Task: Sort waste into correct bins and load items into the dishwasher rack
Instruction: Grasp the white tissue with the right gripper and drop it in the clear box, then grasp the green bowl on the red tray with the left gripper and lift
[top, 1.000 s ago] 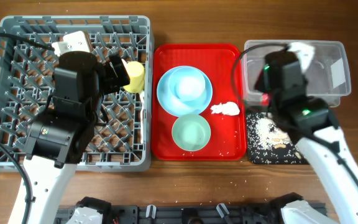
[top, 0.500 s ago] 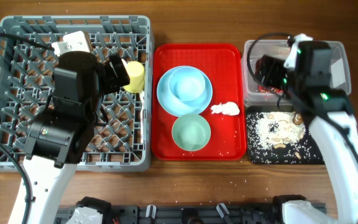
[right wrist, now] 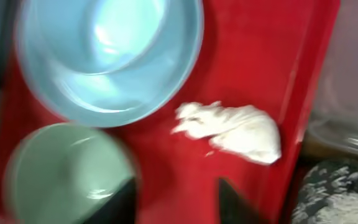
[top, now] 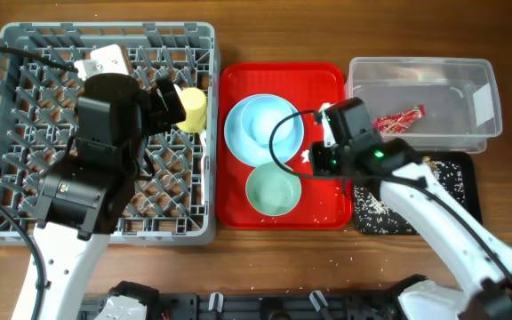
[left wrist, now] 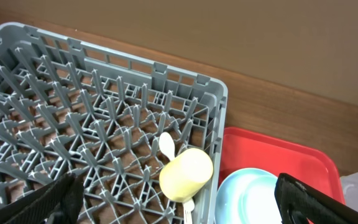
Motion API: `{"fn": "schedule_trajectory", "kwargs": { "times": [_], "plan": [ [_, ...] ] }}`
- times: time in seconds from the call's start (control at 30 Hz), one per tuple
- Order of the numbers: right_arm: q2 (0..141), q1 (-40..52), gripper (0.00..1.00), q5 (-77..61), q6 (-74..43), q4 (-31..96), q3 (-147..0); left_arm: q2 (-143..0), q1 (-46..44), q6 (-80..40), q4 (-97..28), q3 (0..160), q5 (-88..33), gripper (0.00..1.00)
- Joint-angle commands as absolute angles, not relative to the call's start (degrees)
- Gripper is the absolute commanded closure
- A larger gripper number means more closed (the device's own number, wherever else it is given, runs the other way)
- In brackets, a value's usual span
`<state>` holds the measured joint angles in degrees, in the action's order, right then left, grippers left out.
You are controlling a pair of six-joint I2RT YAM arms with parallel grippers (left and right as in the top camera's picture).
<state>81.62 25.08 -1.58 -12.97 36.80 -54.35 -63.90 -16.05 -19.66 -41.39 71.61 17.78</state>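
Waste sorting in hand: right pincer (right wrist: 178, 202), jaws apart and empty, hovers above napkin (right wrist: 232, 129) on red tray (right wrist: 247, 56). Next move likely needs descent and closure. Over rack (left wrist: 73, 112), left pincer (left wrist: 176, 190) hangs spread.

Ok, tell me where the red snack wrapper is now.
In the overhead view, the red snack wrapper lies inside the clear tub at far right, behind the black tray and right of the red serving tray.

Wooden table (top: 265, 27) carries grey rack (top: 25, 36), red tray (top: 323, 209), clear tub (top: 443, 89), black tray (top: 465, 175).
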Motion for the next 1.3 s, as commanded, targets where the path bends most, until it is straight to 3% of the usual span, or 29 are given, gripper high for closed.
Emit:
{"fn": "schedule_trajectory", "kwargs": {
  "times": [0.0, 0.2, 0.3, 0.37, 0.4, 0.47, 0.53, 0.6, 0.7, 0.73, 0.83, 0.87, 0.9, 0.93, 0.97, 1.27],
  "plan": [
    [88.2, 25.3, 0.43, 8.0, -11.3, 34.4, -53.8, -63.8, -15.9, -20.2, -41.2, 71.5, 18.5, 0.00],
    [98.1, 25.3, 0.32, 7.7, -10.7, 29.9, -53.8, -63.8, -15.9, -20.2, -41.2, 71.5, 18.5, 0.00],
    [100.6, 25.3, 0.32, 3.8, -10.9, 26.5, -53.8, -63.8, -15.9, -20.2, -41.2, 71.5, 18.5, 0.00],
    [100.8, 25.3, 0.46, -0.4, -10.9, 25.9, -53.8, -63.8, -15.9, -20.2, -41.2, 71.5, 18.5, 0.00],
    [100.5, 25.3, 0.67, -1.2, -10.9, 27.1, -53.8, -63.8, -15.9, -20.2, -41.2, 71.5, 18.5, 0.00],
    [98.6, 25.3, 0.73, -3.9, -10.9, 29.1, -54.5, -63.8, -15.9, -20.2, -41.2, 71.5, 18.5, 0.00],
    [92.5, 25.3, 0.93, -4.7, -10.4, 33.8, -58.9, -63.8, -15.9, -20.2, -41.2, 71.5, 18.5, 0.00],
    [85.7, 25.3, 0.96, -1.5, -10.5, 35.7, -61.7, -63.8, -15.9, -20.2, -41.2, 71.5, 18.5, 0.00],
    [75.0, 23.4, 0.95, 15.0, -11.2, 34.6, -62.0, -63.8, -15.9, -20.2, -41.2, 71.5, 18.5, 0.00],
    [73.5, 20.7, 0.96, 21.5, -12.6, 34.4, -62.0, -63.8, -15.9, -20.2, -41.2, 71.5, 18.5, 0.00],
    [76.8, 14.8, 0.95, 22.0, -12.6, 30.5, -60.7, -63.8, -15.9, -20.2, -41.2, 71.5, 18.5, 0.00],
    [78.9, 13.1, 0.83, 21.8, -12.6, 29.1, -60.4, -63.8, -15.9, -20.2, -41.2, 71.5, 18.5, 0.00],
    [81.3, 11.8, 0.54, 21.8, -12.3, 27.9, -60.4, -63.8, -15.9, -20.2, -41.2, 71.5, 18.5, 0.00],
    [83.0, 10.9, 0.06, 21.9, -12.0, 26.7, -60.4, -63.8, -15.9, -20.2, -41.2, 71.5, 18.5, 0.00],
    [84.2, 10.1, 0.00, 21.9, -12.0, 25.9, -60.4, -63.8, -15.9, -20.2, -41.2, 71.5, 18.5, 0.00],
    [79.2, 9.2, 0.00, 16.9, -12.0, 24.9, -60.4, -63.8, -15.9, -20.2, -41.2, 71.5, 18.5, 0.00]
  ]
}}
